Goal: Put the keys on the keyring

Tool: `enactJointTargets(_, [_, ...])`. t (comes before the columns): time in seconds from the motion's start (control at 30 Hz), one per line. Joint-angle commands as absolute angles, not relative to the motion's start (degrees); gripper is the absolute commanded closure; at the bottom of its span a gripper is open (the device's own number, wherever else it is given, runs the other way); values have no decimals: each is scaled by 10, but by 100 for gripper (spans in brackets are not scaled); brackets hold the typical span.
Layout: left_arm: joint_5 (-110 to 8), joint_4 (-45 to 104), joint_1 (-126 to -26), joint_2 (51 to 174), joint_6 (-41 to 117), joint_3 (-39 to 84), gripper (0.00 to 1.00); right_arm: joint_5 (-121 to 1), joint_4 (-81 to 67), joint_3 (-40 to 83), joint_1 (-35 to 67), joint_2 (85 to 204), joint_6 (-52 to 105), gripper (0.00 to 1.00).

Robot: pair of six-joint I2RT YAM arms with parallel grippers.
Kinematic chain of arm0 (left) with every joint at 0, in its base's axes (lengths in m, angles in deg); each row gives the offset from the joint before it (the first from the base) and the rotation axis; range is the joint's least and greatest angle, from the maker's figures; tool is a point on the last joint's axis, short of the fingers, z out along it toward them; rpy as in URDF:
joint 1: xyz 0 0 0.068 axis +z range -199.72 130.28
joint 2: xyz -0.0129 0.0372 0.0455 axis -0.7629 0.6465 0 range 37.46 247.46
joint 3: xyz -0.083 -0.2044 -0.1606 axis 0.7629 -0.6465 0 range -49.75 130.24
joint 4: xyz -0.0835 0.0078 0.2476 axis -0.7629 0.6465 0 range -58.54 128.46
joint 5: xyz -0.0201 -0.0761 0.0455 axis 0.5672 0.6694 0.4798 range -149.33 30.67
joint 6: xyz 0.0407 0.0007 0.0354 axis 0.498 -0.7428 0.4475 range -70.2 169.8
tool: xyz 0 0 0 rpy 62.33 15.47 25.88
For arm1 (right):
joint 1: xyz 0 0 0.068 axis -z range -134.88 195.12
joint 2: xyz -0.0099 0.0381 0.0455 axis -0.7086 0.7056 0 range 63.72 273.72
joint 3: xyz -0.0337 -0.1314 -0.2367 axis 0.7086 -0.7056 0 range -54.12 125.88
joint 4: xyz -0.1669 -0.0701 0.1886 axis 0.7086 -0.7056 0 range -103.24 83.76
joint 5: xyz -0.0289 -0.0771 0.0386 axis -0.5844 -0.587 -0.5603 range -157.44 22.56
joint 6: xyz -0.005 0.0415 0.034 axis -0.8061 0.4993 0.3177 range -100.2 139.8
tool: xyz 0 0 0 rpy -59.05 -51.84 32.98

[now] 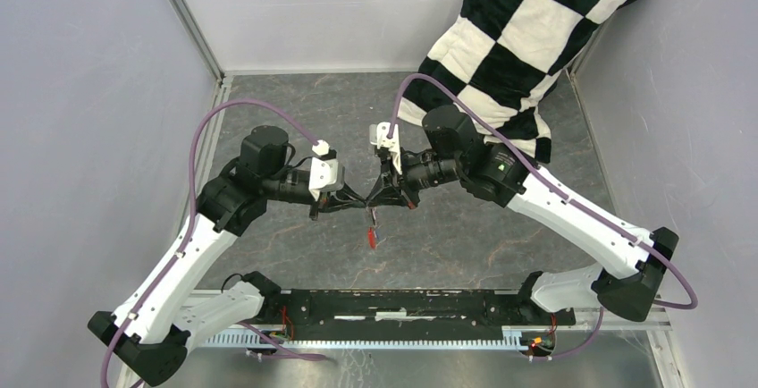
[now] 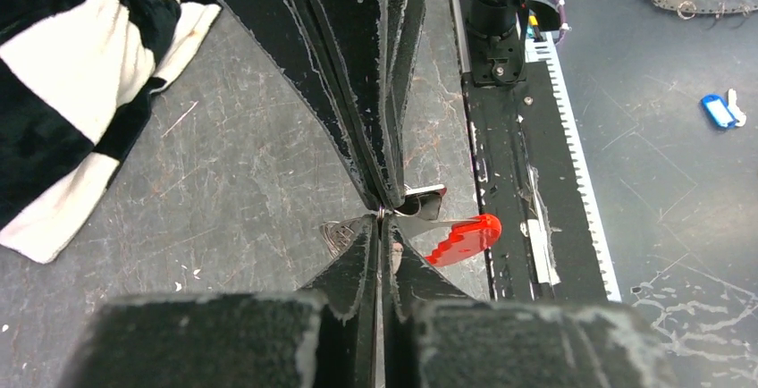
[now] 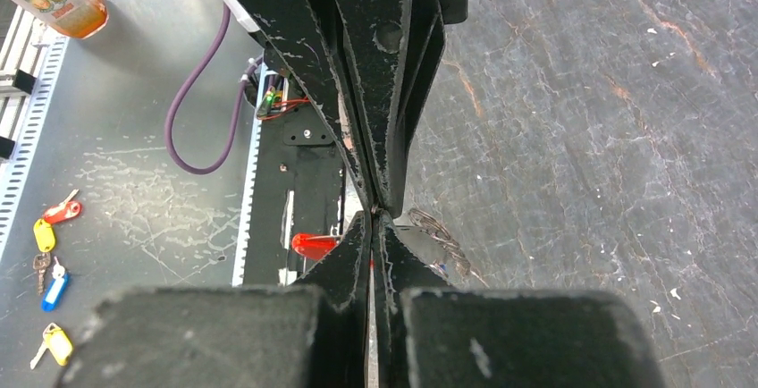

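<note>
Both grippers, left (image 1: 351, 202) and right (image 1: 386, 197), sit clamped shut tip to tip on the keyring (image 3: 440, 232). Its red tag (image 2: 465, 238) hangs just below their tips, equally near each.

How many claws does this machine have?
2. The left claw and right claw meet tip to tip mid-table, both shut; the red-tagged keyring dangles below. None hidden.

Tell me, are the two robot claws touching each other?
Touching. In the left wrist view the left gripper and right gripper meet tip to tip, no gap showing; the red tag hangs beside them.
</note>
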State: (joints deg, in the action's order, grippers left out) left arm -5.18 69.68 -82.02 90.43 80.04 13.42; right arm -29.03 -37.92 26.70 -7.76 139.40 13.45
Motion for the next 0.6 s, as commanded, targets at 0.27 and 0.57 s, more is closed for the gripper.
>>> enactJointTargets(0.27, [-60,695,-822,907,804,155,98,-318,-330,295,-83,1377,169,70])
enactJointTargets(0.57, [-104,438,-822,823,598,64,98,-372,-225,184,-62,1259,233,43])
